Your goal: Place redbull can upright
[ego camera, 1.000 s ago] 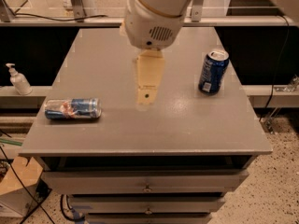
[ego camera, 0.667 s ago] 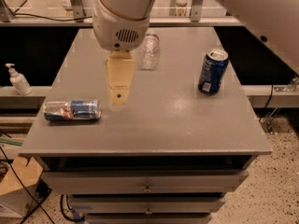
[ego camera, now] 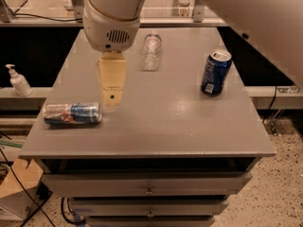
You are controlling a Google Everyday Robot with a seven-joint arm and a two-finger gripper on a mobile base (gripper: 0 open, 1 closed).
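Observation:
The redbull can (ego camera: 72,113) lies on its side near the front left edge of the grey table (ego camera: 156,126). It is slim, blue and silver, with a reddish mark at mid-body. My gripper (ego camera: 111,100) hangs from the white wrist, cream-coloured fingers pointing down. It is just to the right of the can and slightly behind it, above the tabletop, and holds nothing I can see.
A wider dark-blue soda can (ego camera: 216,73) stands upright at the right. A clear plastic bottle (ego camera: 151,51) lies at the back middle. A white pump bottle (ego camera: 18,81) stands on a ledge left of the table. Drawers sit below the front edge.
The arm has swung left, from the table's middle toward the lying can. The plastic bottle behind it is now uncovered. The lying can has rolled slightly toward the front edge; the upright can has not moved.

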